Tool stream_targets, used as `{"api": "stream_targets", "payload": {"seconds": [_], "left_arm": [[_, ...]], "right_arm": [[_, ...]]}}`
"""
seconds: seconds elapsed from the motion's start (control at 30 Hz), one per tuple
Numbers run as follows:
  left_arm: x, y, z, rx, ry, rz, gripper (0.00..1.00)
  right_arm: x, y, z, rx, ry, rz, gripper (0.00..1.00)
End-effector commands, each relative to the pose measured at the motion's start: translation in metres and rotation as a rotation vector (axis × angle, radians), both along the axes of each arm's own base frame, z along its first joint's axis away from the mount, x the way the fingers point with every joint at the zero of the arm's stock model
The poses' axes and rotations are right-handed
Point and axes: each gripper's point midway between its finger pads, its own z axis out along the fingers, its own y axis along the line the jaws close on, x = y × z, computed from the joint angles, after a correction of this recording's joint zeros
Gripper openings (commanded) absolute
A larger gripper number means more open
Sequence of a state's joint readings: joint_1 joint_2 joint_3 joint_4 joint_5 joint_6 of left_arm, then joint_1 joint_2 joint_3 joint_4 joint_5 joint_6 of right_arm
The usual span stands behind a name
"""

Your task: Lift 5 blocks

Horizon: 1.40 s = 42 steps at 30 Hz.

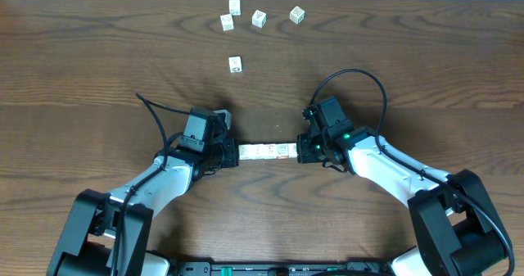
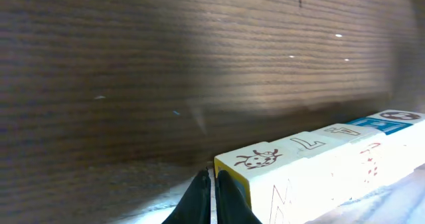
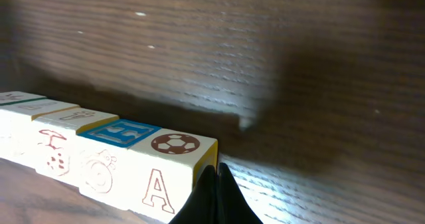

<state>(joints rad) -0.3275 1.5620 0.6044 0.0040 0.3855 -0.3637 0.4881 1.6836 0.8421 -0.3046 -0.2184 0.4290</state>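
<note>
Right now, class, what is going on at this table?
Two robot arms squeeze a row of blocks between them. The left gripper and the right gripper are both shut, each pressing one end of the row. Five more loose blocks lie farther back on the table. Whether the row is off the wood cannot be told.

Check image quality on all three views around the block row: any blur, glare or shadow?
Overhead: evenly lit and sharp, but the row of blocks is washed out, marks unreadable. Left wrist: table grain smeared and soft, dark shadow behind the row, ladybird block legible. Right wrist: near blocks crisp, football block clear; heavy shadow upper right.
</note>
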Motion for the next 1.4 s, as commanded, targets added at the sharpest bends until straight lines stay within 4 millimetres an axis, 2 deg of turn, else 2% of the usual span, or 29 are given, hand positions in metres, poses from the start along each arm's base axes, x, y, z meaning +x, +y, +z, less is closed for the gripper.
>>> {"api": "stream_targets", "payload": {"seconds": [0.0, 0.3, 0.6, 0.8, 1.17, 1.37], "left_arm": [[-0.013, -0.034, 0.014, -0.136, 0.016, -0.127, 0.07], [-0.012, -0.034, 0.015, -0.141, 0.015, -0.122, 0.07], [-0.006, -0.039, 0.038, -0.174, -0.044, -0.132, 0.07], [-0.006, -0.039, 0.043, -0.182, -0.053, -0.132, 0.07], [-0.006, -0.04, 0.043, -0.184, -0.05, -0.127, 0.07], [-0.006, -0.04, 0.043, -0.187, -0.046, -0.122, 0.07]], "right_arm": [[-0.02, 0.054, 0.031, 0.255, 0.046, 0.149, 0.01], [-0.019, 0.054, 0.031, 0.256, 0.045, 0.149, 0.01], [-0.02, 0.054, 0.031, 0.255, 0.045, 0.149, 0.01], [-0.02, 0.055, 0.032, 0.262, 0.047, 0.153, 0.01], [-0.017, 0.061, 0.06, 0.315, -0.012, 0.176, 0.01], [-0.017, 0.061, 0.062, 0.318, -0.016, 0.176, 0.01]]}}
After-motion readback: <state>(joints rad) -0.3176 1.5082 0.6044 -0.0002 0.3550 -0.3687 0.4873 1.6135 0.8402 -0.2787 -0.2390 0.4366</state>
